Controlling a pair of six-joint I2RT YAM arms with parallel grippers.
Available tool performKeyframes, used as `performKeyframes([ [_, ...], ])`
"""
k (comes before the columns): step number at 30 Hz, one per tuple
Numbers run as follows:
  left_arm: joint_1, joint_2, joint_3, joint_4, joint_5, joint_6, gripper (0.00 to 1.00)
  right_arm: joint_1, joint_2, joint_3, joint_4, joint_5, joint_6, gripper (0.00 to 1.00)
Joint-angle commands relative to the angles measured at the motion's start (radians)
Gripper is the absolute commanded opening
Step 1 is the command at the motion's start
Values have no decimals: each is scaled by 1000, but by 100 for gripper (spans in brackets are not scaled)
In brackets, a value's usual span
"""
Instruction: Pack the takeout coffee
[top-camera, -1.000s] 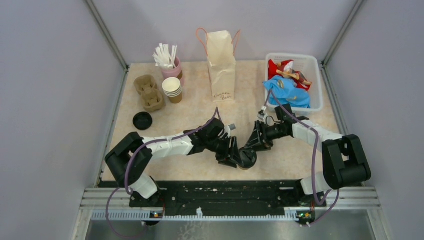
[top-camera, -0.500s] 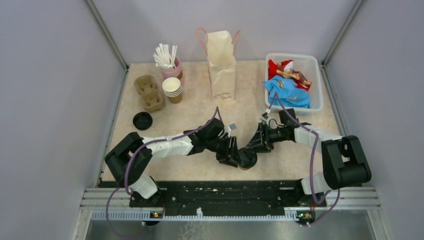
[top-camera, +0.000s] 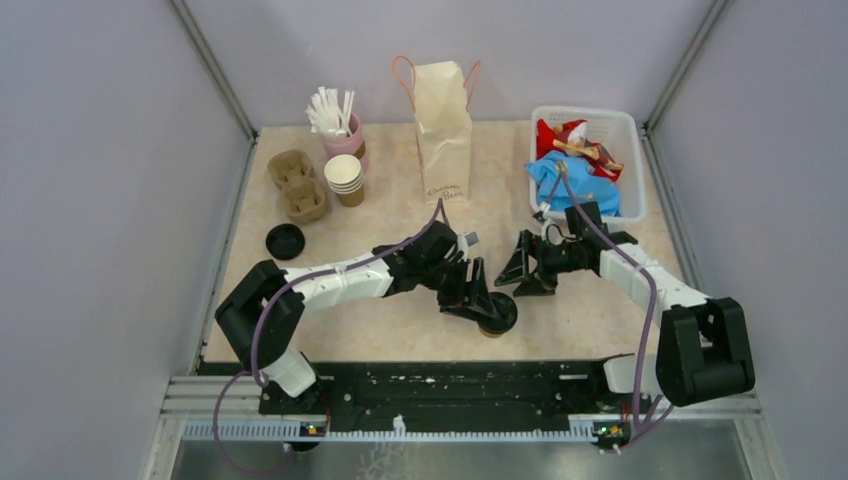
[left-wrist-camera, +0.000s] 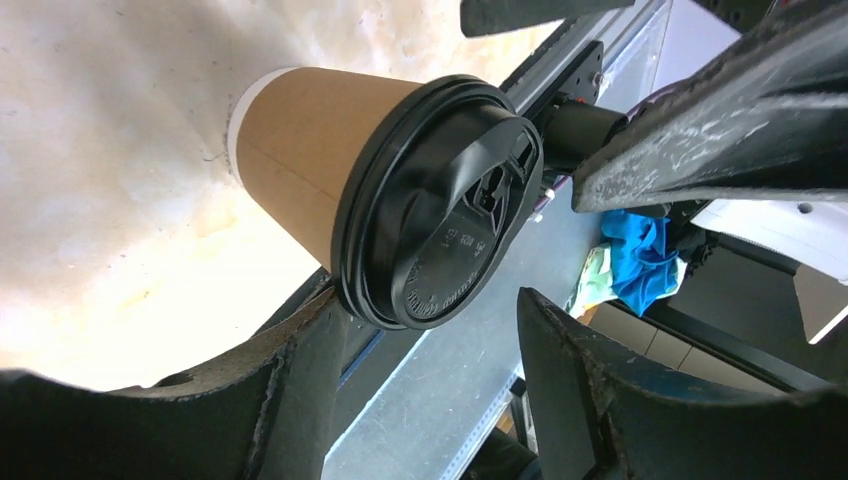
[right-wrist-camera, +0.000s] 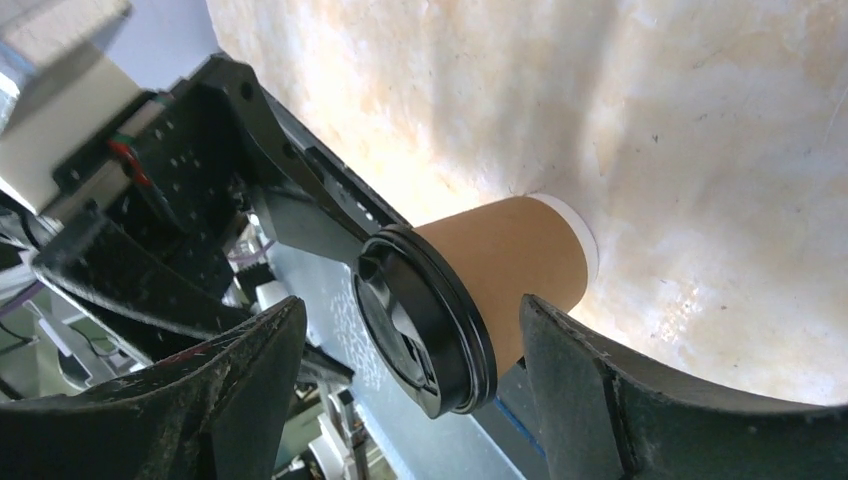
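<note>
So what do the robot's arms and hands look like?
The left arm and right arm have white shells with chunky black joints. A purple cable runs along each. The left hand and right hand are black, with two flat pointy fingers each.

Brown paper cup (left-wrist-camera: 300, 165) stood on pale mottled surface (left-wrist-camera: 120, 150), black lid (left-wrist-camera: 440, 200) pressed on. Left gripper (left-wrist-camera: 430, 330) straddled it, jaws apart: one finger close by lid rim, other clear with visible gap. Black bar (left-wrist-camera: 700, 130) slanted just beyond lid. Blue cloth (left-wrist-camera: 635, 255) behind.

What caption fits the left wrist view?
Open left gripper framing a lidded brown paper cup standing on the table.
</note>
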Motion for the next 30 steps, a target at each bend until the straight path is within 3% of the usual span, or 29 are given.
performKeyframes([
  [1,36,-36,10,-14,-7,13,67,11,-29,-31,-21,9,-23,78],
  [10,72,5,-60,45,25,12,51,11,5,-67,31,26,-25,71],
  [14,72,37,-100,80,20,8,42,-5,10,-144,138,-7,29,67],
  [20,72,37,-142,90,20,18,41,-55,44,-231,245,-32,74,61],
  [23,71,22,-118,79,30,22,44,-60,16,-194,188,-32,63,61],
  [25,71,8,-86,62,38,24,49,-60,-23,-140,122,-21,45,66],
  [28,74,-17,-21,27,43,29,62,-57,-48,-39,-24,13,-16,73],
  [30,79,-37,21,-23,31,46,71,-34,-59,36,-158,123,-66,80],
])
